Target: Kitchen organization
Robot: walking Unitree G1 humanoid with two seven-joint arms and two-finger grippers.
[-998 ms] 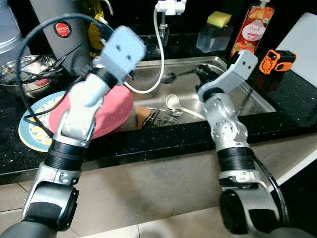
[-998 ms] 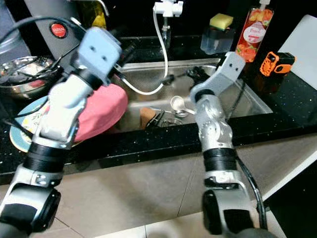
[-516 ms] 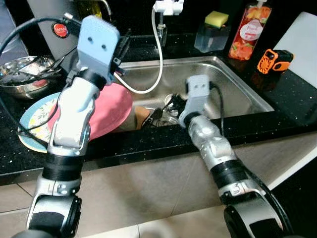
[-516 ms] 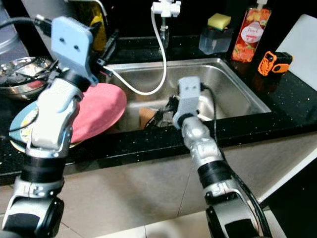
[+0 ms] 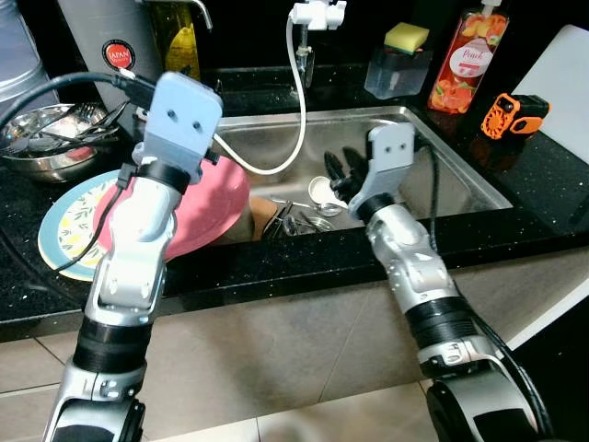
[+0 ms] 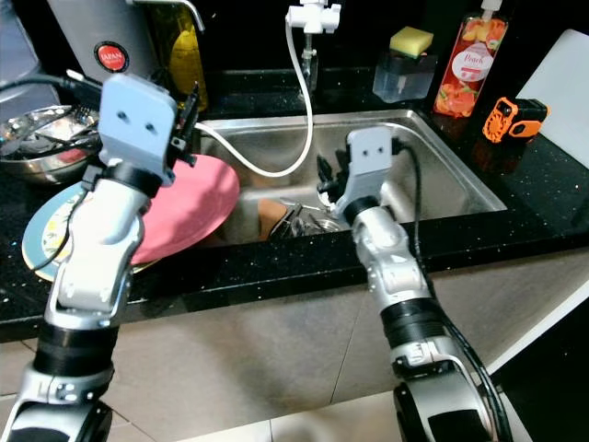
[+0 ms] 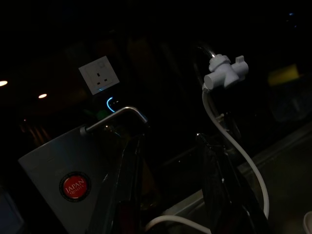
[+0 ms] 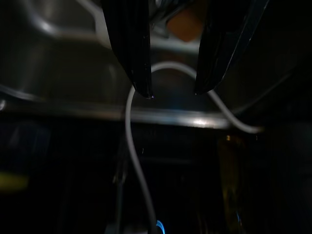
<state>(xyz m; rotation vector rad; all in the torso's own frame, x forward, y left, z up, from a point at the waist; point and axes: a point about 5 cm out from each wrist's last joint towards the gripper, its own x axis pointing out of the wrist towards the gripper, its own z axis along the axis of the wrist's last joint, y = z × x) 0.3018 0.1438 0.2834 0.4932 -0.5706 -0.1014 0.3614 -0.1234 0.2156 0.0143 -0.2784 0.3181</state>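
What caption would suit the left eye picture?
Right gripper open over the sink, above a ladle; pink plate at left.

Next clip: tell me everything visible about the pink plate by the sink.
The pink plate is round, plain and matte, with no pattern; it could be plastic. It lies tilted on the black counter left of the sink, resting on a pale blue patterned plate, and its right edge juts over the sink's left rim. The left arm crosses in front and hides part of it. Neither claw touches it. Its surface looks unsoiled where it shows.
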